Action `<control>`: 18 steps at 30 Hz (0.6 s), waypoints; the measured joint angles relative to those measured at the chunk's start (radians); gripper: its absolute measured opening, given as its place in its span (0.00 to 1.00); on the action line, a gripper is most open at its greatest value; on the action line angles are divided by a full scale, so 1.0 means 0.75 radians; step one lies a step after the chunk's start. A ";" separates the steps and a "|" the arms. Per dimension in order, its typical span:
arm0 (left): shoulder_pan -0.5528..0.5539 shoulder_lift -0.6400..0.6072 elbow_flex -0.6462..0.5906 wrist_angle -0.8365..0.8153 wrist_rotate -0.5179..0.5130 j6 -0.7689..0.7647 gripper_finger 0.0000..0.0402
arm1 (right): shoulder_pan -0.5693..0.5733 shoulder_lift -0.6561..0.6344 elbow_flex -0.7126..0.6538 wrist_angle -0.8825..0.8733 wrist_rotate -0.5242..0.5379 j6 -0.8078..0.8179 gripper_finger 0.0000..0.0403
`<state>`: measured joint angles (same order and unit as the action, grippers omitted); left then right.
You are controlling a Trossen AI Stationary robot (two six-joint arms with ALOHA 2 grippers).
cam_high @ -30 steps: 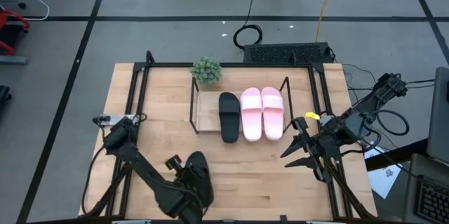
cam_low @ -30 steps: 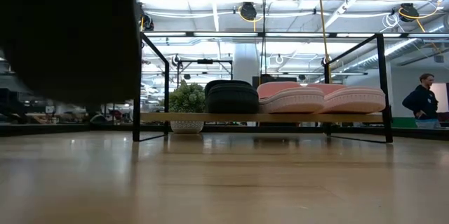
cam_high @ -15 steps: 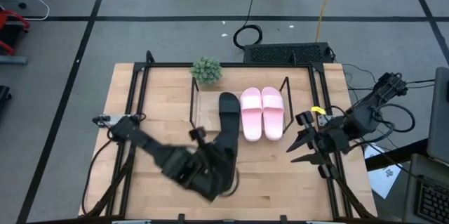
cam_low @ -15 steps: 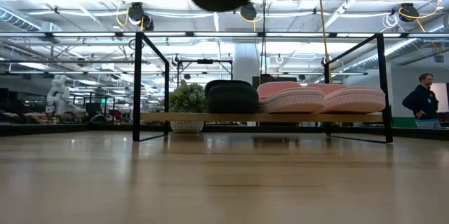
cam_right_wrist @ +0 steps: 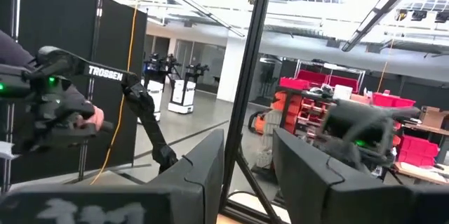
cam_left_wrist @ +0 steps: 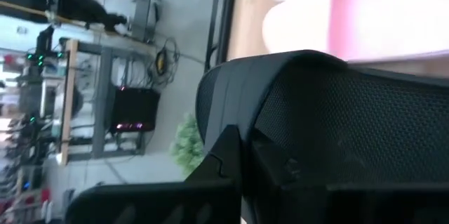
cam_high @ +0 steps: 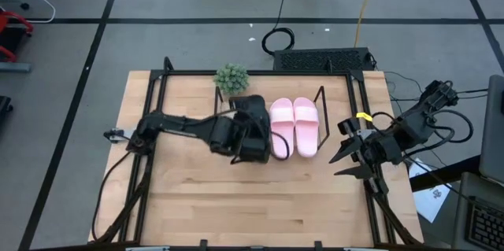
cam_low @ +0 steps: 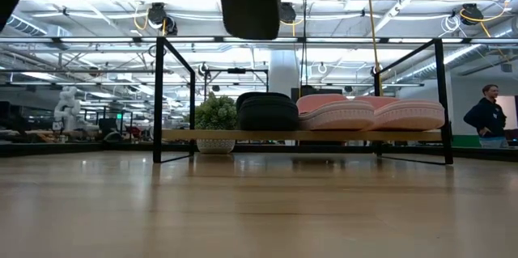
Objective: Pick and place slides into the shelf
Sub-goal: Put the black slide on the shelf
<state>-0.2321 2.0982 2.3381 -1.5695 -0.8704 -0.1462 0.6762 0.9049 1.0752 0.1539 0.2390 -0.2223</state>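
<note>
Over the shelf, left gripper, jaws clamped, carries the second black slide; next, lower it at nine o'clock of the shelved black one. Right gripper waits half-open, empty.

Pink slides – pale, plain; my black slide has a dotted mesh texture – shelf black rods, light wood.

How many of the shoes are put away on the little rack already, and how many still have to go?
Three are done: the two pale pink slides and one matte black slide sit on the black-rod shelf with its wooden board. The left gripper holds the last black slide above the shelf. Only setting it down remains. The right gripper waits at the table's right edge.
</note>
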 joint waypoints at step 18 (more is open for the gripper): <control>0.062 -0.468 -0.916 0.413 -0.121 -0.148 0.00 | -0.001 -0.014 0.000 0.009 0.194 -0.089 0.28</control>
<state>-0.1860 1.7474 1.6510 -1.2601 -0.9610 -0.2573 0.6754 0.8948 1.0752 0.1607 0.3842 -0.2894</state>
